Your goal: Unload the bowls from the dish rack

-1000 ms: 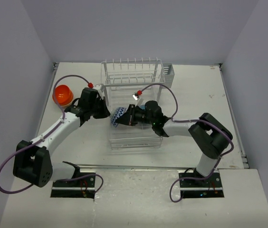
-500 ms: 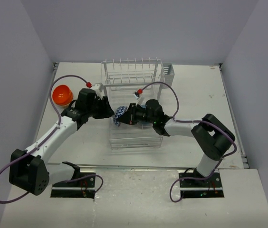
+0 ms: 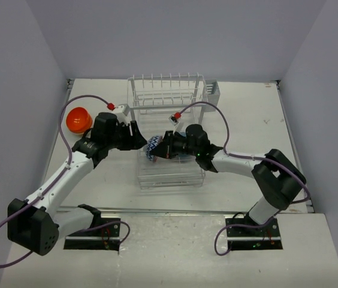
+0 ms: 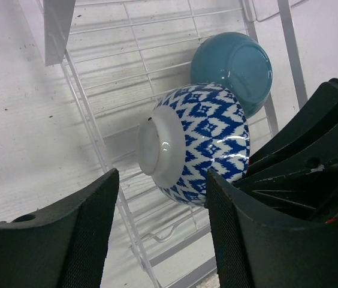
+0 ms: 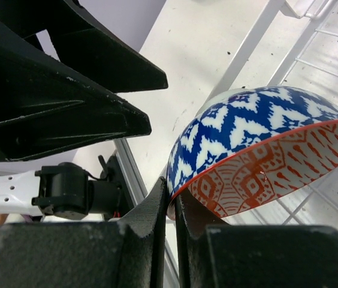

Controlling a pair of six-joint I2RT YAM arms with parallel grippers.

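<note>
A blue-and-white patterned bowl (image 3: 152,147) hangs tipped on its side over the left part of the white wire dish rack (image 3: 168,175). My right gripper (image 5: 172,193) is shut on its rim, where a red-patterned inside shows. My left gripper (image 4: 157,237) is open, and the bowl's white foot (image 4: 157,147) faces it just beyond the fingertips. In the top view the left gripper (image 3: 139,143) sits close to the bowl's left side. A teal bowl (image 4: 232,63) lies in the rack behind. An orange bowl (image 3: 78,120) rests on the table at the left.
The rack's upright tines (image 3: 166,84) stand at the back, with a small grey caddy (image 3: 212,96) at its right end. The right gripper's black body (image 4: 313,150) fills the right of the left wrist view. Both arms meet over the rack's left edge.
My left gripper has opened and risen a little beside the patterned bowl. The right gripper has kept its hold on the bowl and barely shifted.
</note>
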